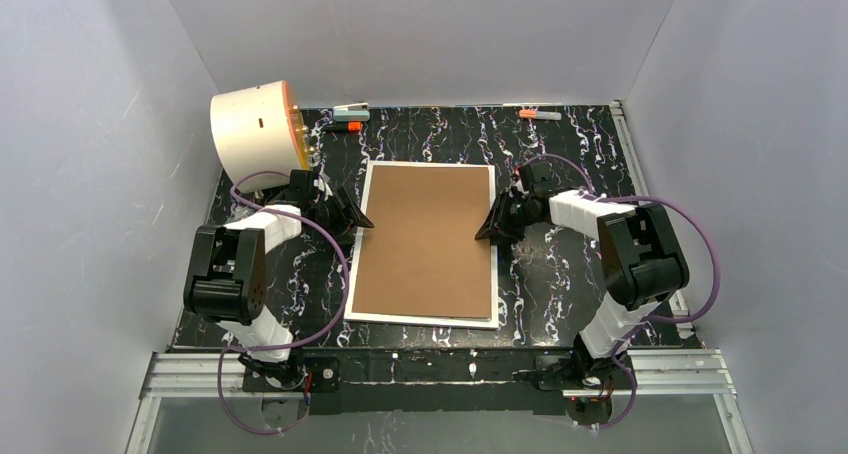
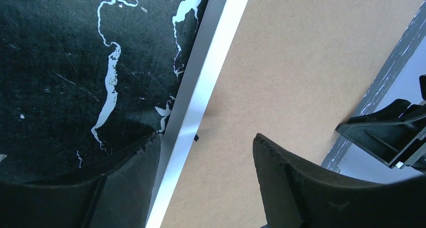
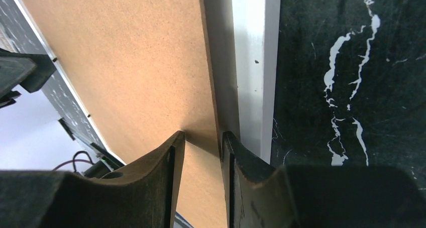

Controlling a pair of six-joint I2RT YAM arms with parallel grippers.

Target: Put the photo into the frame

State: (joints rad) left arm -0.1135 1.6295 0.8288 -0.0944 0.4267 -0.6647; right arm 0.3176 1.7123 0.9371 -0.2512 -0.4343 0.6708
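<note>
The frame (image 1: 424, 319) lies face down mid-table (image 1: 560, 284), brown board (image 1: 425, 239) uppermost. The left gripper (image 2: 206, 137) gapes across its 9 o'clock edge. The right gripper (image 3: 203, 137), fingers narrowly apart, straddles the board's 3 o'clock edge, and I cannot tell whether it grips. A cream drum (image 1: 252, 129) stands at 10 o'clock.

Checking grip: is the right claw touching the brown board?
Cannot tell. Right wrist view: the right claw straddles the edge of the brown board; neither contact nor gap shows.
</note>
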